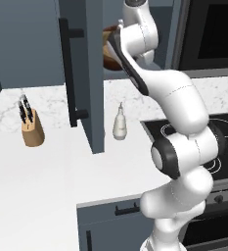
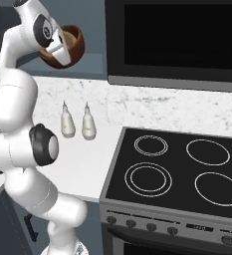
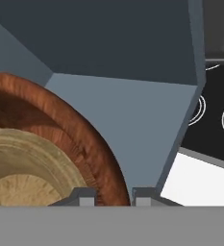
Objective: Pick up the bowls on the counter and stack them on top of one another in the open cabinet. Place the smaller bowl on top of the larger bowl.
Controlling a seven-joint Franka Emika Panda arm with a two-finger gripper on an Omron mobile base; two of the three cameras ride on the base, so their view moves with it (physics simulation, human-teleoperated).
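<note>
Glossy white arm (image 1: 184,105), rounded segments, dark grey joint caps, black seams

At lower left, a light tan wooden bowl (image 3: 22,168) sits inside a glossy reddish-brown bowl (image 3: 80,139) on the blue-grey cabinet floor (image 3: 132,115).

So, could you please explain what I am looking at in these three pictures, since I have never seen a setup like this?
It is a simulated kitchen with a white robot arm on a mobile base. Two pictures come from cameras behind the arm, left and right; the third looks along its gripper. The arm reaches up to the open wall cabinet, where the larger bowl, reddish-brown, has the smaller bowl, tan, sitting inside it. The fingertips straddle the brown rim; whether they grip it is unclear. On the counter stand a knife block and two white bottles, beside a black stovetop.
</note>
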